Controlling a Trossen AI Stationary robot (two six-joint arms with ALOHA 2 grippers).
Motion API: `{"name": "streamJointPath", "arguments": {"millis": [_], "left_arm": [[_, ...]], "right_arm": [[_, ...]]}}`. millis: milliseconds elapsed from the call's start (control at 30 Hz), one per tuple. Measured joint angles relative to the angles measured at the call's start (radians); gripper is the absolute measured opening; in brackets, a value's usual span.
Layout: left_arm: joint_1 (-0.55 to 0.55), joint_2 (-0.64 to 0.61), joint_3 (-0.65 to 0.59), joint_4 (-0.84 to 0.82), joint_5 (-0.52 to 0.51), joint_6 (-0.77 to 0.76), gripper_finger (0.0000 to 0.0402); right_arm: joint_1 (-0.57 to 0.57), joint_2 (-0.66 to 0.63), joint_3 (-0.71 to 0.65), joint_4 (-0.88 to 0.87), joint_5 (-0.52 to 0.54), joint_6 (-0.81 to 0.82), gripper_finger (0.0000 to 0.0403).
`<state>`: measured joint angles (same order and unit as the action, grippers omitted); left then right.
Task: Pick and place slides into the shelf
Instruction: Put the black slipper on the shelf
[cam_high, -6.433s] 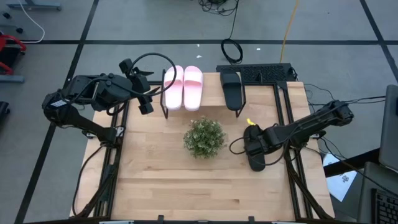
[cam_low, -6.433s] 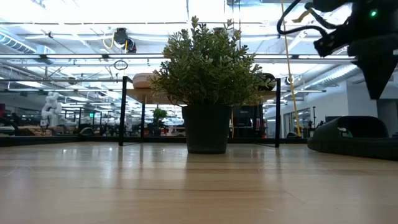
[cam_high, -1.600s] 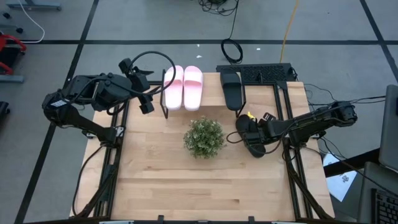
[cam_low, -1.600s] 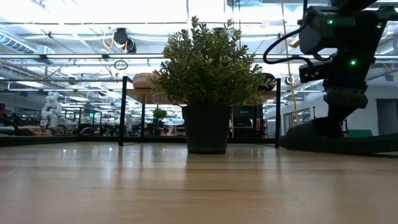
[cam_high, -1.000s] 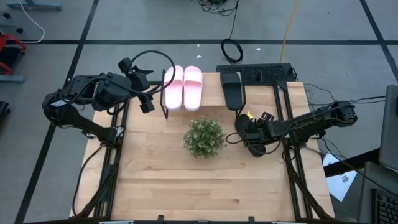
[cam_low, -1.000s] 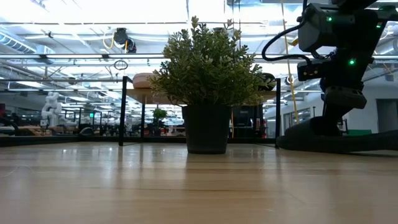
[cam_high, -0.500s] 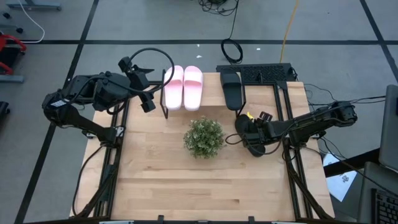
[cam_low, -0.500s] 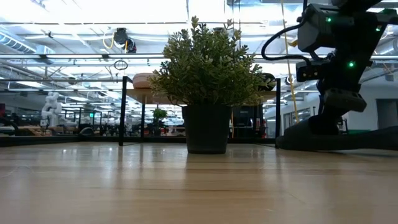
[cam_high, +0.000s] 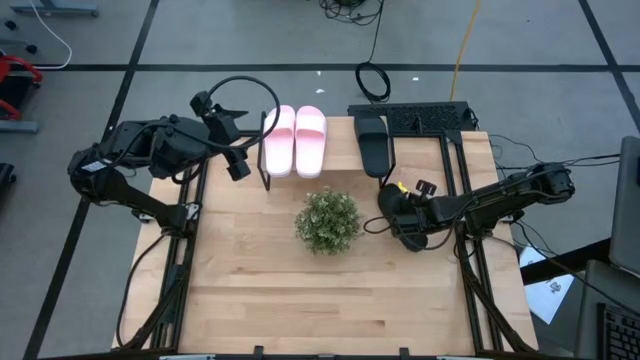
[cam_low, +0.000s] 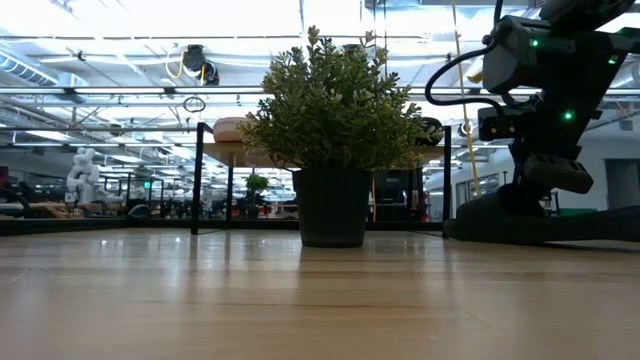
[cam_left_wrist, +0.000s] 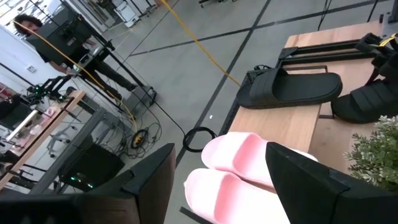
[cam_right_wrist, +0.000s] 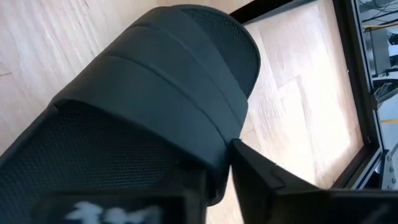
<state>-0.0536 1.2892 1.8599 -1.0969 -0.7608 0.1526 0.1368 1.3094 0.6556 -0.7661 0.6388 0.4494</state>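
The shelf (cam_high: 342, 145) stands at the table's far edge. On its plank lie the light pink pair of slides (cam_high: 295, 140) and one black slide (cam_high: 372, 142), which also show in the left wrist view as the pink pair (cam_left_wrist: 239, 168) and the black one (cam_left_wrist: 289, 87). The second black slide (cam_high: 403, 212) lies on the table to the right of the plant, sole down (cam_low: 540, 230). My right gripper (cam_right_wrist: 217, 180) is down on it and shut. My left gripper (cam_high: 236, 168) hovers open at the shelf's left end. My right gripper holds the black slide on the table at its side rim (cam_right_wrist: 214, 165), where the wide strap's end meets the sole. One finger (cam_right_wrist: 155, 202) is on the footbed side and the other finger (cam_right_wrist: 264, 180) is outside the rim. It comes from above, slanting in from the table's right. The sole rests flat on the table.
A potted plant (cam_high: 328, 220) stands mid-table, between the shelf and the near edge. A black flat rack (cam_high: 415, 117) lies beyond the shelf's right end. Dark frame rails (cam_high: 462, 200) run along both table sides. The table's near half (cam_high: 320, 300) is bare wood.
My right wrist has shifted slightly toward the shelf and down over the black slide. The slide has moved on the table toward the shelf.
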Motion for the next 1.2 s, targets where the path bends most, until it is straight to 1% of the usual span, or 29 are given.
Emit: {"name": "streamJointPath", "arguments": {"millis": [100,167,367,500,700,933,1033,1200], "left_arm": [[0.000,0.000,0.000,0.000,0.000,-0.005,0.0255],[0.000,0.000,0.000,0.000,0.000,-0.005,0.0255],[0.000,0.000,0.000,0.001,0.000,-0.006,0.0255],[0.000,0.000,0.000,0.001,0.000,-0.016,0.0255],[0.000,0.000,0.000,0.001,0.000,-0.017,0.0255],[0.000,0.000,0.000,0.001,0.000,-0.019,0.0255],[0.000,0.000,0.000,0.001,0.000,-0.020,0.0255],[0.000,0.000,0.000,0.001,0.000,-0.005,0.0255]], "right_arm": [[0.000,0.000,0.000,0.006,-0.001,-0.002,0.0021],[0.000,0.000,0.000,0.006,-0.008,-0.001,0.0008],[0.003,-0.004,0.000,0.007,-0.033,0.022,0.0005],[0.015,-0.012,0.009,-0.017,-0.069,0.060,0.0003],[0.040,-0.022,0.087,-0.156,-0.147,0.127,0.0002],[0.080,-0.022,0.225,-0.391,-0.274,0.239,0.0001],[0.109,-0.022,0.288,-0.466,-0.322,0.292,0.0001],[0.165,-0.022,0.401,-0.607,-0.372,0.382,0.0001]]}}
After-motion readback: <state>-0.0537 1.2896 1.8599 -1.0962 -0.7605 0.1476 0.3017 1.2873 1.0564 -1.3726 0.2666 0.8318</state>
